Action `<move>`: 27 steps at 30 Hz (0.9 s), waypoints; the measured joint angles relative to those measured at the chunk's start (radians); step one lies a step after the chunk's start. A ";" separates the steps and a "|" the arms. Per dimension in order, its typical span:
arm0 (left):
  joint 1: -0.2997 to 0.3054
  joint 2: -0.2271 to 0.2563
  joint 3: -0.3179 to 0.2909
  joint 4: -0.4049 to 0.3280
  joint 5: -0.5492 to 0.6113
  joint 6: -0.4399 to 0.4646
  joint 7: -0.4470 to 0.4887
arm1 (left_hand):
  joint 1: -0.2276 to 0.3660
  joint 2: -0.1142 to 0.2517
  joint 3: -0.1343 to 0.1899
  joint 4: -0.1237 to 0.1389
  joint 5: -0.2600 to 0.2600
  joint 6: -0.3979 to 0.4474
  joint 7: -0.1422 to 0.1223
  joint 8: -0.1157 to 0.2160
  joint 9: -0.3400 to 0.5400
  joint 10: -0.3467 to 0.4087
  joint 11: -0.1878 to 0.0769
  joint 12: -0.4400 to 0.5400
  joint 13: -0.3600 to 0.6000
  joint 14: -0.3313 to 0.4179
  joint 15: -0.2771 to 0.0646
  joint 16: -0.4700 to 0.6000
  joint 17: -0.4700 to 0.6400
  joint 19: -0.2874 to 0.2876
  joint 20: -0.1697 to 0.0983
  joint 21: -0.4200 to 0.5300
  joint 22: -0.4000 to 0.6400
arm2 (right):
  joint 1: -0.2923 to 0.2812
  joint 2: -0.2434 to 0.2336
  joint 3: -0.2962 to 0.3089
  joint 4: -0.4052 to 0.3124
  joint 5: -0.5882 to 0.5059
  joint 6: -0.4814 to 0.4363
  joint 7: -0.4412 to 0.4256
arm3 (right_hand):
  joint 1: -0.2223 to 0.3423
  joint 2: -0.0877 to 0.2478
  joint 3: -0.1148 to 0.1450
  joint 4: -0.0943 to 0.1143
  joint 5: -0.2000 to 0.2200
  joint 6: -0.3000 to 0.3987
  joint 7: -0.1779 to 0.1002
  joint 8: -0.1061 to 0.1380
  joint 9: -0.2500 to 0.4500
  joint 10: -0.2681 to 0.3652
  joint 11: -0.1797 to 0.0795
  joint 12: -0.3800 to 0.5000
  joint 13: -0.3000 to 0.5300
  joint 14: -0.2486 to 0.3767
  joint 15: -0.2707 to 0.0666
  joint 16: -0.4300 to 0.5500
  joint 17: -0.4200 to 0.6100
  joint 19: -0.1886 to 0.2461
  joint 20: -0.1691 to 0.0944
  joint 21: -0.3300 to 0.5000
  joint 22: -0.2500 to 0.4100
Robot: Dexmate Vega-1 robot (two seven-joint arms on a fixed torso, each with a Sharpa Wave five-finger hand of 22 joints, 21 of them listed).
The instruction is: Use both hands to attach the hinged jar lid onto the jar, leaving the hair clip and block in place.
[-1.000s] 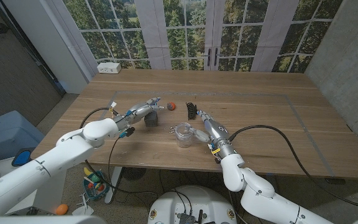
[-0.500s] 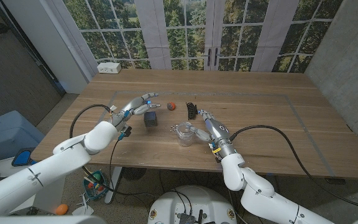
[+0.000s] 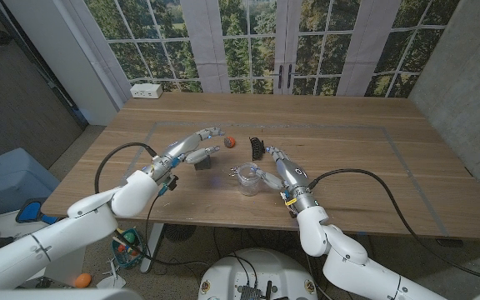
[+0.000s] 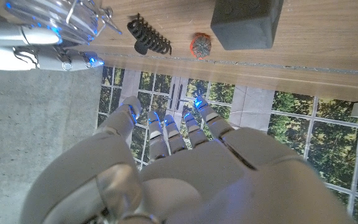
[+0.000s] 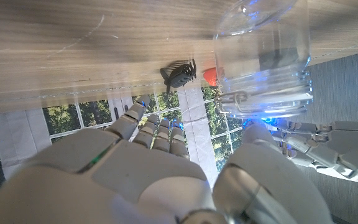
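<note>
The clear glass jar (image 3: 245,180) with its wire hinge stands near the table's front middle; it also appears in the right wrist view as the jar (image 5: 265,56). My right hand (image 3: 275,169) stands just right of it, fingers apart, thumb close to the glass, holding nothing. My left hand (image 3: 192,145) hovers with fingers stretched out over the dark block (image 3: 204,162), not gripping it. In the left wrist view the block (image 4: 247,22), the black hair clip (image 4: 149,36) and the jar (image 4: 64,18) lie beyond my spread left hand (image 4: 179,162). The hair clip (image 3: 256,147) lies behind the jar.
A small red-orange ball (image 3: 230,141) sits between the block and the clip. A white box (image 3: 147,90) rests at the table's far left corner. Cables trail from both arms over the front edge.
My left hand has lifted away from the block and reached forward and right above it, fingers extended. The block, the jar and my right hand stay where they were.
</note>
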 measured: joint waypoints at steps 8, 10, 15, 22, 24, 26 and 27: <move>0.055 0.034 -0.023 -0.044 0.138 0.029 0.006 | 0.047 -0.029 0.012 -0.012 0.005 0.123 -0.037 0.005 0.000 0.049 -0.017 0.000 0.000 0.020 -0.002 -0.005 0.000 0.017 -0.009 -0.008 0.000 | -0.002 -0.001 -0.004 0.000 -0.009 -0.007 -0.004 | 0.000 0.000 0.003 0.003 -0.001 0.002 0.002 0.000 0.000 0.000 0.000 0.000 0.000 0.000 0.000 0.000 0.000 0.000 0.000 0.000 0.000; 0.074 0.042 -0.031 -0.058 0.175 0.041 0.019 | 0.061 -0.044 0.012 -0.012 0.009 0.176 -0.043 0.005 0.000 0.076 -0.023 0.000 0.000 0.026 -0.001 -0.005 0.000 0.025 -0.014 -0.015 0.000 | -0.002 -0.001 -0.006 0.000 -0.012 -0.010 -0.004 | 0.000 0.000 0.003 0.003 -0.001 0.005 0.005 0.000 0.000 0.000 0.000 0.000 0.000 0.000 0.000 0.004 0.000 0.000 0.000 -0.001 0.000; 0.109 0.055 -0.044 -0.082 0.270 0.073 0.049 | 0.075 -0.058 0.009 -0.015 0.009 0.249 -0.038 0.012 0.000 0.104 -0.036 0.000 0.000 0.039 -0.004 -0.005 0.000 0.032 -0.021 -0.023 0.000 | -0.002 0.002 -0.010 0.000 -0.018 -0.016 -0.004 | 0.000 0.000 0.003 0.003 -0.001 0.005 0.005 0.000 0.000 0.000 0.000 0.000 0.000 0.000 0.000 0.004 -0.005 0.000 0.000 -0.004 0.000; 0.141 0.067 -0.054 -0.107 0.348 0.124 0.044 | 0.088 -0.052 -0.012 -0.005 0.016 0.111 -0.019 -0.062 0.000 0.059 -0.025 -0.032 0.000 -0.005 0.000 -0.012 0.000 -0.002 -0.007 -0.057 0.000 | 0.002 0.006 -0.016 -0.001 -0.023 -0.024 0.002 | 0.000 0.000 0.003 0.003 -0.001 0.005 0.005 0.000 0.000 0.000 0.000 0.000 0.000 0.000 0.000 0.004 -0.005 0.004 -0.004 -0.004 0.000; 0.143 0.068 -0.055 -0.111 0.350 0.134 0.031 | 0.088 -0.029 -0.016 -0.001 0.016 0.062 -0.010 -0.066 0.000 0.024 -0.017 -0.039 0.000 -0.033 0.001 -0.012 0.000 -0.025 -0.002 -0.068 0.005 | 0.004 0.007 -0.017 -0.001 -0.025 -0.028 0.007 | 0.000 0.000 0.003 0.003 -0.001 0.005 0.005 0.000 0.000 0.000 0.000 0.001 0.000 0.000 0.000 0.004 -0.005 0.005 -0.006 -0.004 0.000; 0.144 0.070 -0.055 -0.117 0.351 0.150 0.005 | 0.084 -0.013 -0.018 0.011 0.016 0.020 -0.005 -0.066 0.000 -0.012 -0.014 -0.042 0.000 -0.056 0.003 -0.012 0.002 -0.044 0.007 -0.078 0.005 | 0.007 0.009 -0.019 -0.001 -0.026 -0.031 0.011 | 0.000 0.000 0.003 0.003 -0.001 0.005 0.005 0.000 0.000 0.000 0.000 0.004 0.000 0.000 0.000 0.004 -0.005 0.005 -0.006 -0.004 0.000; 0.144 0.070 -0.055 -0.119 0.351 0.156 -0.005 | 0.079 -0.006 -0.017 0.018 0.016 -0.008 -0.008 -0.066 0.000 -0.032 -0.014 -0.043 0.000 -0.069 0.004 -0.012 0.003 -0.055 0.008 -0.082 0.005 | 0.008 0.009 -0.020 -0.001 -0.027 -0.032 0.012 | 0.000 0.000 0.003 0.003 -0.001 0.005 0.005 0.000 0.000 0.000 0.000 0.004 0.000 0.000 0.000 0.004 -0.005 0.005 -0.006 -0.004 0.000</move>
